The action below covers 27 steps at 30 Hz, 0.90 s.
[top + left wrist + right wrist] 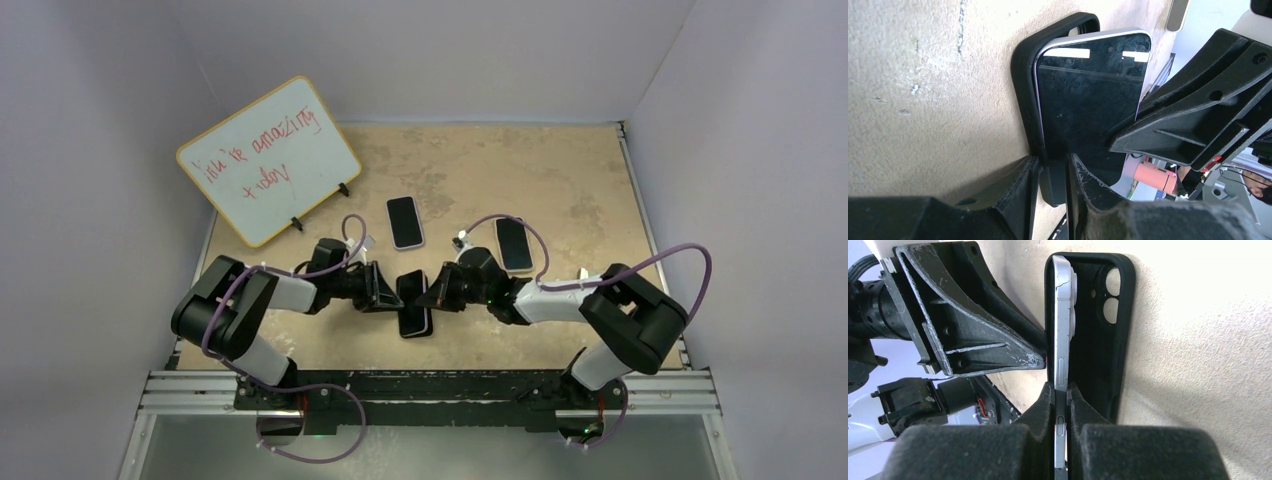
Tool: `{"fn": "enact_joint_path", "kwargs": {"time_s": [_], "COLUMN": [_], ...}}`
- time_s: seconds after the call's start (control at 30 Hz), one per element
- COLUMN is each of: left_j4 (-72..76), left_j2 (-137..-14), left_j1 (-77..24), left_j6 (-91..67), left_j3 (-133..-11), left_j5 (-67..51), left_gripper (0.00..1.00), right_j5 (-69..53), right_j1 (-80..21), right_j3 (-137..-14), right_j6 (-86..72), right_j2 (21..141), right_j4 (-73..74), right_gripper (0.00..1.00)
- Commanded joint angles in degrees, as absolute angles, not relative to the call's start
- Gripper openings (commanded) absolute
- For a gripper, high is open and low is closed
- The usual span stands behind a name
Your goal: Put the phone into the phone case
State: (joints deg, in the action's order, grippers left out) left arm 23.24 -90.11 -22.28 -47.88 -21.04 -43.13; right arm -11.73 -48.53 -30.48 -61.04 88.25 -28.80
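Your left jaws stand open astride case wall; right jaws pinch phone edge. Phone tilted, one long side in case, other raised. Left for you: press flat.

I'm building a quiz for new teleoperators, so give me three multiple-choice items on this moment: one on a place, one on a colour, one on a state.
1. Where does the whiteboard stand in the top view?
A) at the far left of the table
B) at the near right corner
C) between the two arms

2. What colour is the phone case?
A) red
B) clear
C) black

3. How does the phone sit?
A) fully seated in the case
B) one long edge raised out of the case
C) lying flat, apart from the case

Key:
1 A, it leans at the far-left corner.
2 C, its shell around the camera cut-outs is black.
3 B, the right wrist view shows its side lifted off the case back.
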Motion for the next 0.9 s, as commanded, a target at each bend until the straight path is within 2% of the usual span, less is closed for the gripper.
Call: {"fn": "enact_joint_path", "kwargs": {"time_s": [0.0,0.2,0.4,0.7,0.87], "left_j4": [21.9,22.1,21.8,20.4,24.5], "left_j2": [-90.8,-91.6,-91.0,-90.0,-90.9], "left_j1": [-24.2,-24.2,-24.3,-25.3,-28.9], "left_j6": [-45.6,-45.4,-45.6,-46.7,-50.3], "left_j3": [-23.9,-26.0,-25.3,-24.8,-23.9], "left_j5": [-40.0,-39.4,-39.4,-38.2,-38.3], "left_gripper": [0.29,0.3,0.3,0.29,0.28], "right_j5": [-14.6,-16.2,-12.9,-6.1,-2.9], "right_j1": [-49.1,-49.1,-49.1,-49.1,-49.1], "right_j3": [-32.5,-34.2,-35.7,-40.8,-42.8], "right_j6": [-55.2,-52.8,-51.4,-47.1,-45.4], "right_j2": [90.3,93.7,94.2,89.0,84.9], "right_j4": [-21.7,-20.5,-17.6,-6.1,-0.3], "right_gripper": [0.0,0.0,0.01,0.26,0.36]}}
